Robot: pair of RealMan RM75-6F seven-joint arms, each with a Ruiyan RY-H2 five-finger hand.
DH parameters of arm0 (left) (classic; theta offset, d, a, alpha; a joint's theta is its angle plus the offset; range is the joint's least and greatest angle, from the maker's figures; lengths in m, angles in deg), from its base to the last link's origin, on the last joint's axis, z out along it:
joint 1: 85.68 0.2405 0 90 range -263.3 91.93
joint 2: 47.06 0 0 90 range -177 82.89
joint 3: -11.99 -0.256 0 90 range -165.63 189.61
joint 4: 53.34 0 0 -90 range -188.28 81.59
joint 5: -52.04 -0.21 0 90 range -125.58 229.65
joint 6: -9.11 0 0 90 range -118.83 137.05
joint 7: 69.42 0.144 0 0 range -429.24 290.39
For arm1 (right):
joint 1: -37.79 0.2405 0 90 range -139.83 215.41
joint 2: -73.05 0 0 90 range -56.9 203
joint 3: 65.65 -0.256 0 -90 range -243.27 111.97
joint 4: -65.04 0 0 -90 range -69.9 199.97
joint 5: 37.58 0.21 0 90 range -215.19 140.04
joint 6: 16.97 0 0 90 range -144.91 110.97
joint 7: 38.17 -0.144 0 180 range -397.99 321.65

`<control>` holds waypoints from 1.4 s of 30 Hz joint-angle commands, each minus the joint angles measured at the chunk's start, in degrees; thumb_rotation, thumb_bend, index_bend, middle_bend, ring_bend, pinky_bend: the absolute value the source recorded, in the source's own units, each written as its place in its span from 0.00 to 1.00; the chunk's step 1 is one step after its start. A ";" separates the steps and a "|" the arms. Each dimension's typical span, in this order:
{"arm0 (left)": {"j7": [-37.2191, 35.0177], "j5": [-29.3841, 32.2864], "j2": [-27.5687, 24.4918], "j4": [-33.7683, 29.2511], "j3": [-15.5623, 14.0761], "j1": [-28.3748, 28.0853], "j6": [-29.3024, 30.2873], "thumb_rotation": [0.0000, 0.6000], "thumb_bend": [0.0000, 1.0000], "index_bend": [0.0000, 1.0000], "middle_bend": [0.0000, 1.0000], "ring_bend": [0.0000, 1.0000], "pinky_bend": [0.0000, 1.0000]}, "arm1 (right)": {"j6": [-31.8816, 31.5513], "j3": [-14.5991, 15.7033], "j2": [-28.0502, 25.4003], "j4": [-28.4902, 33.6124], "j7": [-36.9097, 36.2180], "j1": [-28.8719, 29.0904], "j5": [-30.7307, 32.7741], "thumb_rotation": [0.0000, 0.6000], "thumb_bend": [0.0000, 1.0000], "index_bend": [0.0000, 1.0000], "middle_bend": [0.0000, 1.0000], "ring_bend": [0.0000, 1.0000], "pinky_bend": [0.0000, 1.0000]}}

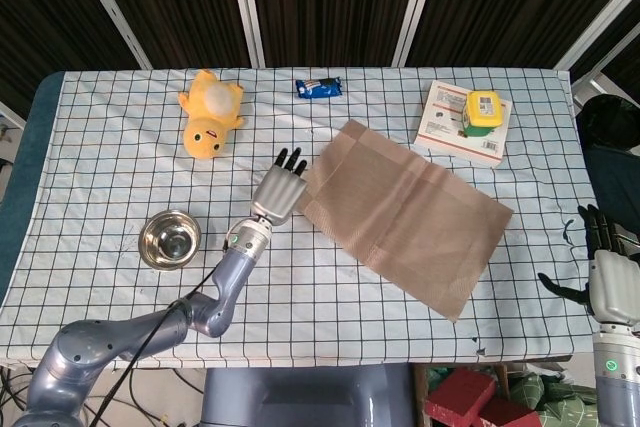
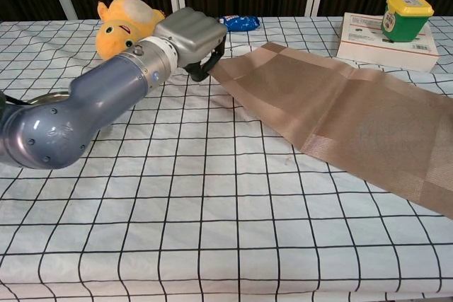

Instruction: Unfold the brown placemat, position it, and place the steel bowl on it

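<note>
The brown placemat (image 1: pixel 405 212) lies unfolded and askew on the checked tablecloth, right of centre; the chest view shows its left end lifted off the table by my left hand. My left hand (image 1: pixel 280 190) grips its left edge, and in the chest view the left hand (image 2: pixel 187 37) has its fingers curled over that edge. The steel bowl (image 1: pixel 170 239) sits empty at the front left, to the left of my left forearm. My right hand (image 1: pixel 610 272) hangs off the table's right side, fingers apart and holding nothing.
A yellow plush duck (image 1: pixel 210 117) lies at the back left, close behind my left hand. A blue packet (image 1: pixel 318 88) is at the back centre. A white box (image 1: pixel 450 132) with a green jar (image 1: pixel 482 112) on it stands at the back right.
</note>
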 commanded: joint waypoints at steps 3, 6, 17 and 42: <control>0.93 0.26 -3.23 -4.23 -0.70 2.23 0.96 1.00 0.56 0.72 0.24 0.08 0.16 | 0.04 0.15 0.02 0.02 0.13 0.02 -0.24 1.00 0.07 0.00 0.00 0.00 0.16; 1.25 0.10 -4.95 -7.30 -1.16 3.28 1.64 1.00 0.56 0.72 0.24 0.08 0.16 | -0.05 0.15 0.02 0.01 0.11 -0.02 -0.33 1.00 0.07 0.00 0.00 0.00 0.16; 7.97 -1.71 -19.01 -32.66 -6.80 9.90 7.42 1.00 0.56 0.71 0.23 0.08 0.16 | 0.03 -0.15 -0.14 0.06 -0.59 -0.06 -0.08 1.00 0.07 0.00 0.00 0.00 0.16; 16.90 -2.24 -32.16 -64.18 -18.97 13.37 5.93 1.00 0.56 0.68 0.22 0.08 0.16 | 0.56 -0.61 -0.43 0.61 -2.05 -0.17 0.67 1.00 0.07 0.00 0.00 0.00 0.16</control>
